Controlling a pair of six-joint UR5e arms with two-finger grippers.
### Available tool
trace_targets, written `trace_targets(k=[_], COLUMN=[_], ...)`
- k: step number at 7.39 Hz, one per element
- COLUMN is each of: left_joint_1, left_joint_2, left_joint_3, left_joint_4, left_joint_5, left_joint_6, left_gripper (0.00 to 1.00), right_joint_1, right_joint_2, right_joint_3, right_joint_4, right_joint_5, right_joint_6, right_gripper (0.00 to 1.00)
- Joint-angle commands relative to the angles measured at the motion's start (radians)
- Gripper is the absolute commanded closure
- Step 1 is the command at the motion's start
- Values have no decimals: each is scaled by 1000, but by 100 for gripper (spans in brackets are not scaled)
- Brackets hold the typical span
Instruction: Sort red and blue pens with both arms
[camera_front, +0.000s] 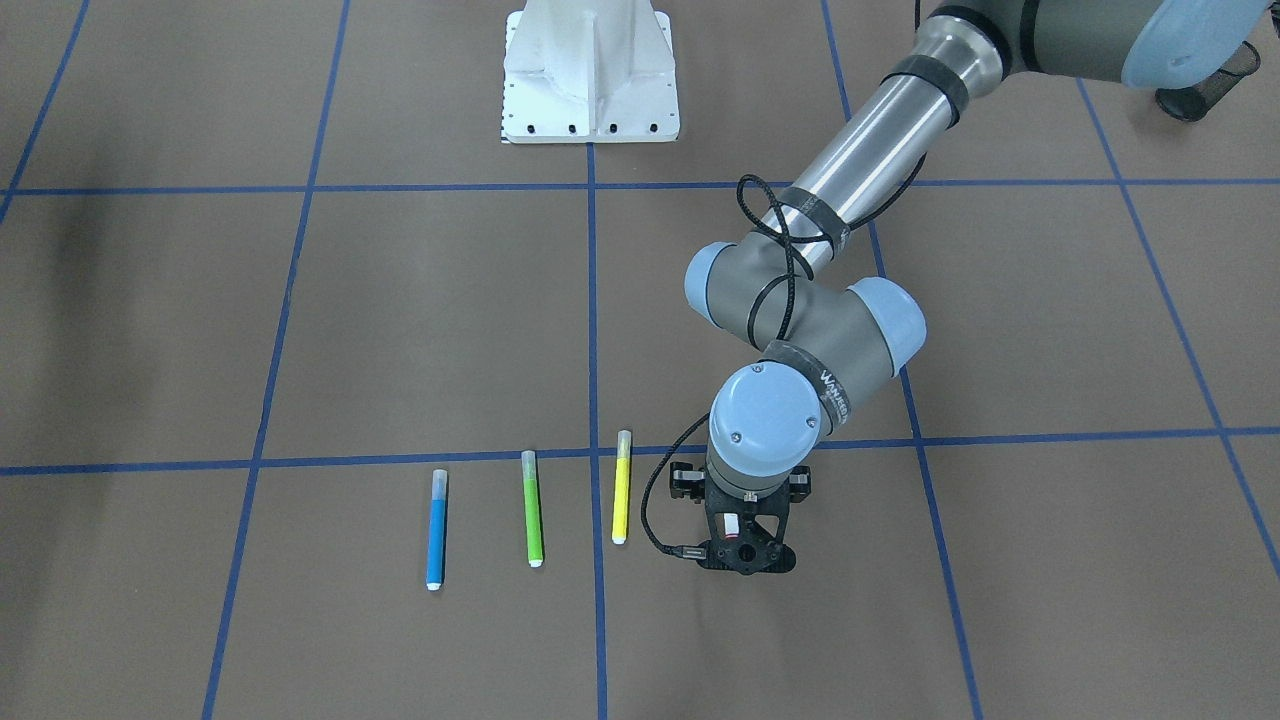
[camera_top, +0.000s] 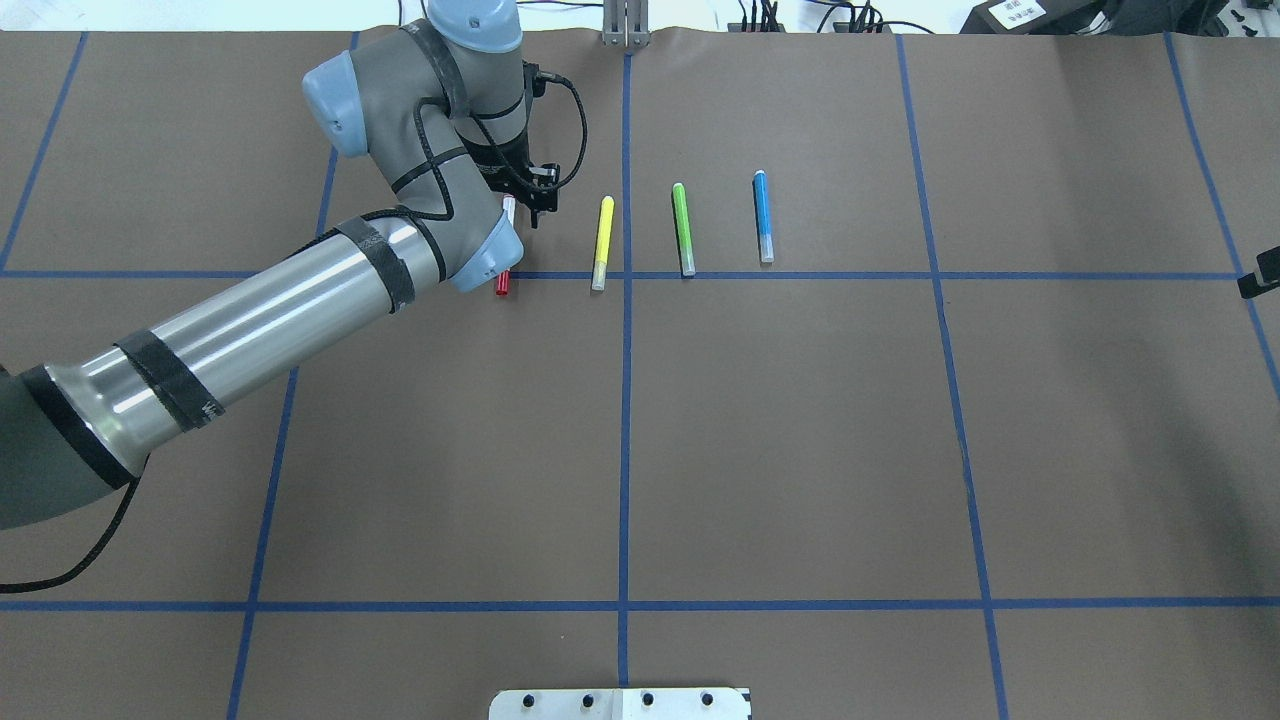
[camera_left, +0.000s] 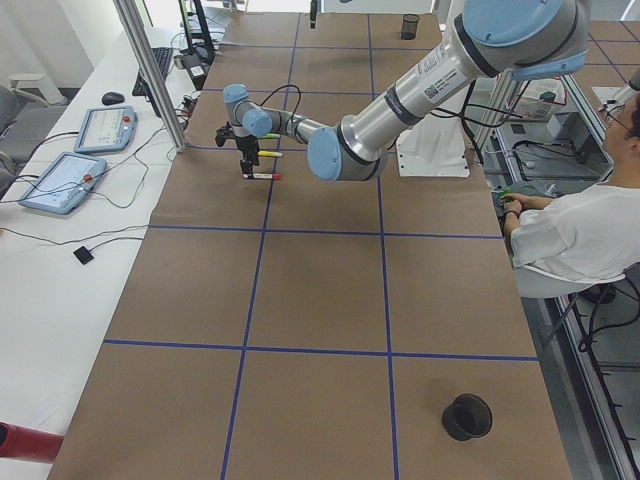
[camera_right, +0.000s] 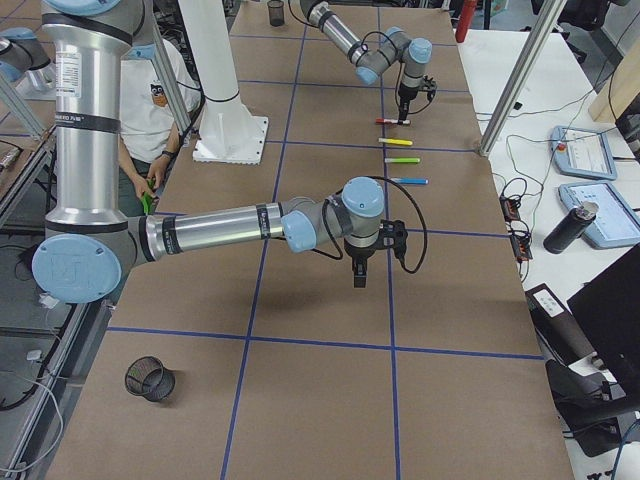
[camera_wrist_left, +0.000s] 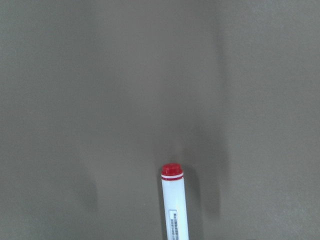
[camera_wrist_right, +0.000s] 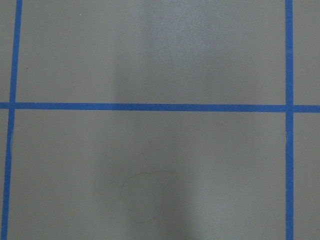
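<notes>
The red pen (camera_wrist_left: 174, 202) lies flat on the brown table, white barrel with a red end, its cap (camera_top: 502, 283) poking out from under the left arm. My left gripper (camera_top: 520, 207) hangs low right over it, its fingers apart on either side of the barrel; a bit of the pen (camera_front: 733, 522) shows between them. The blue pen (camera_top: 763, 215) lies at the other end of the row, untouched. My right gripper (camera_right: 358, 272) hovers over bare table far from the pens, fingers pointing down; whether it is open or shut I cannot tell.
A yellow highlighter (camera_top: 603, 242) and a green highlighter (camera_top: 683, 228) lie between the two pens. Black mesh cups stand at the table's ends (camera_right: 150, 378) (camera_left: 467, 415). A person sits beside the table (camera_left: 570, 240). The white robot base (camera_front: 590, 75) is mid-table.
</notes>
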Motion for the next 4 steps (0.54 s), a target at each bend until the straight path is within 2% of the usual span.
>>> trace_targets(k=[1, 3, 4], left_joint_1=[8, 8, 8], left_joint_2=[-1, -2, -2], left_joint_3=[33, 33, 35], left_joint_4=[-52, -51, -49], left_joint_5=[3, 3, 3], left_joint_6=[-3, -11, -11], left_gripper=[21, 43, 44], right_joint_1=[0, 0, 0], right_joint_2=[-1, -1, -1], right_joint_3=[1, -1, -1], right_joint_4=[0, 0, 0], right_joint_5=[2, 2, 2], right_joint_6=[2, 2, 2], right_gripper=[0, 0, 0])
